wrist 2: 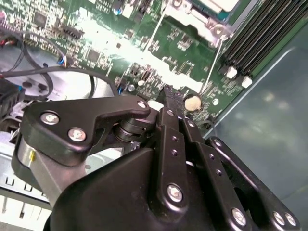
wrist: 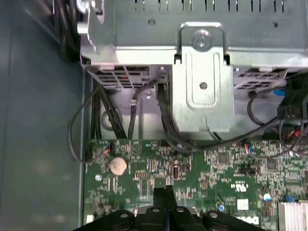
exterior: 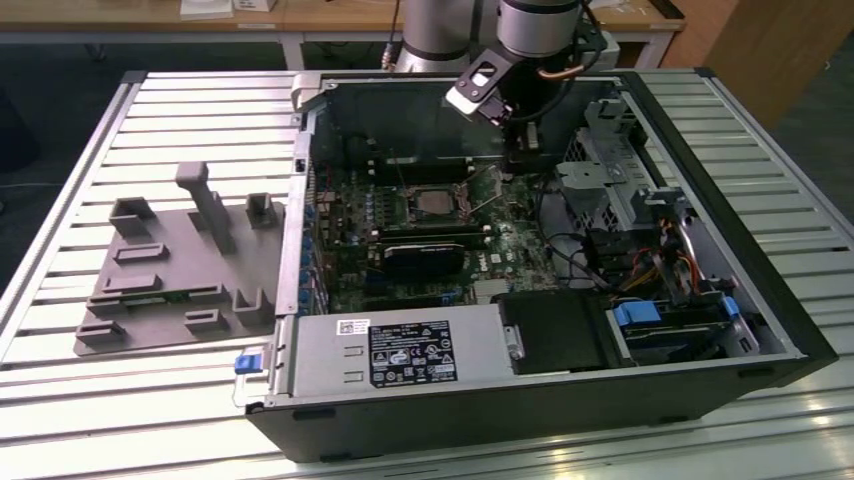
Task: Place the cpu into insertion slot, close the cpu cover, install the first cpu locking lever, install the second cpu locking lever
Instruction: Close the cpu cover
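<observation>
Slatted metal worktop (exterior: 160, 420) carries the open computer case (exterior: 747, 330), and a grey fixture tray (exterior: 147, 290) lies on the exterior view's left of it. Your gripper (exterior: 523, 165) hangs inside the far part of the case, above the green board (wrist: 202, 173). Its fingers (wrist 2: 166, 125) look pressed together with nothing between them, the tips near a coin cell (wrist: 118, 166). Your cpu (exterior: 434, 203) lies in the insertion slot (exterior: 403, 205), towards the exterior view's left of the gripper and apart from it.

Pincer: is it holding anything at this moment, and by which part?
Nothing is held. The pincer is shut, with nothing caught in it, above the green circuit board.
</observation>
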`<state>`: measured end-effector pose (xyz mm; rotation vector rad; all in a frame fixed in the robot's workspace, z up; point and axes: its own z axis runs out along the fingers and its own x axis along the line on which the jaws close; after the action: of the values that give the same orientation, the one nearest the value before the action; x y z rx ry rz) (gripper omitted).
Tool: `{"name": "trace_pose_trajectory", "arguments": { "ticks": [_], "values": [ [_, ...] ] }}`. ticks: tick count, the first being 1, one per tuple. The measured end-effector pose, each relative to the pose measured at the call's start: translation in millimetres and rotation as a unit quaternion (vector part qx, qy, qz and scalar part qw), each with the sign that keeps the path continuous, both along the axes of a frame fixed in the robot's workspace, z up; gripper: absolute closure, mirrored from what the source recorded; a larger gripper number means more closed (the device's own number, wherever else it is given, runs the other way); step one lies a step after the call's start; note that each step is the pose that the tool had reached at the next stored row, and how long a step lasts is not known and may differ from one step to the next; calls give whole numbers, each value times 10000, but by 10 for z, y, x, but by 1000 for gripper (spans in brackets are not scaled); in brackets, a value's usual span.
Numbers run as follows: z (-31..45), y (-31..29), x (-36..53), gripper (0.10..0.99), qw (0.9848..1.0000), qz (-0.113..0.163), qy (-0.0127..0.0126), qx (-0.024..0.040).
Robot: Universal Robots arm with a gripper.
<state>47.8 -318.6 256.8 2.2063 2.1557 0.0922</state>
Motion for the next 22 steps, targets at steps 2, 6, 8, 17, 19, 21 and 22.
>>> {"name": "trace_pose_trajectory", "arguments": {
  "ticks": [2,6,8,17,19,21,22],
  "values": [
    [0,0,32,984,10000,0,0,0],
    [-1,0,57,984,10000,-1,0,-1],
    [-2,0,58,984,10000,-1,0,0],
    [-128,0,59,984,10000,-1,8,-12],
    [-148,0,59,984,10000,0,13,-28],
    [-167,0,59,984,10000,0,15,-42],
    [-176,0,59,984,10000,0,16,-48]
  ]
}}
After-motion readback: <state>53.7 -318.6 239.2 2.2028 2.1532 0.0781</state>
